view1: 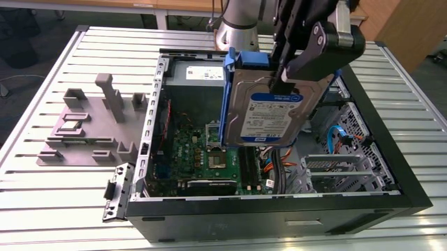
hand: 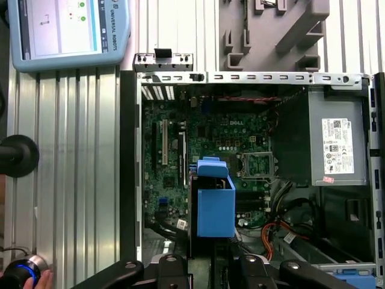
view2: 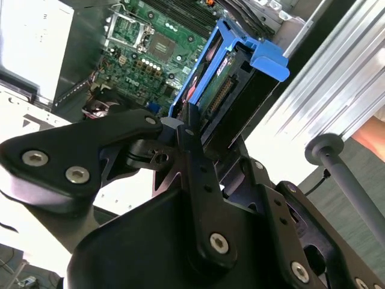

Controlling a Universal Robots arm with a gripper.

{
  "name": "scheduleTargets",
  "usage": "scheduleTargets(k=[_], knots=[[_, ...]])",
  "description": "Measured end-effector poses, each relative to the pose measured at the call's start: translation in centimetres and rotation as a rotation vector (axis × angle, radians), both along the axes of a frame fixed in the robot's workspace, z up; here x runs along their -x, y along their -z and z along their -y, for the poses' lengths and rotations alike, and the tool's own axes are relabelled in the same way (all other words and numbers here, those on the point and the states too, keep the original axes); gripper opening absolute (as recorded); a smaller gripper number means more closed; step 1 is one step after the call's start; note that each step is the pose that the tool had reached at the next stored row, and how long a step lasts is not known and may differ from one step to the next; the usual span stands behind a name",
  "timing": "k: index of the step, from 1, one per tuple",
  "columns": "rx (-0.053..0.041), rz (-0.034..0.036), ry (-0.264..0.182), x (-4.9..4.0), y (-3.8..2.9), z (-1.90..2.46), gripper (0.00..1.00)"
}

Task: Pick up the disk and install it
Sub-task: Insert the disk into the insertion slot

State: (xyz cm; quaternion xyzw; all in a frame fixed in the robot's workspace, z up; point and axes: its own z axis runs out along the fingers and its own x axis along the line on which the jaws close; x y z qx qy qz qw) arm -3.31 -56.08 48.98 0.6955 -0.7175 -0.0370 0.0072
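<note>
The disk (view1: pixel 269 112), a silver drive with a white-and-blue label in a blue carrier, hangs upright above the open computer case (view1: pixel 279 209). My gripper (view1: pixel 288 78) is shut on its upper edge from the exterior view's right. In the second wrist view the black fingers (view2: pixel 191 129) clamp the disk (view2: pixel 240 54) by its connector end, over the green motherboard (view2: pixel 150 42). Seen in the first wrist view, the carrier's blue end (hand: pixel 215 205) sits just past the gripper (hand: pixel 210 265), above the case interior.
A grey box with a white sticker (view1: pixel 202 73) fills the case's far corner. A metal drive cage (view1: pixel 335 167) sits at the exterior view's right inside the case. A grey fixture (view1: pixel 91 120) stands on the slatted table. A tablet (hand: pixel 66 30) and a hand (hand: pixel 42 280) lie beside the case.
</note>
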Motion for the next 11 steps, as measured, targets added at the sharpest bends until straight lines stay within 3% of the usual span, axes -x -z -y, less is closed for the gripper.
scheduleTargets(k=[4, 11], knots=[[-0.0001, -0.0001, 0.0, -0.34, 0.0, 0.36, 0.35], [-0.0001, -0.0014, 0.0, -2.04, 0.01, 0.73, 0.35]])
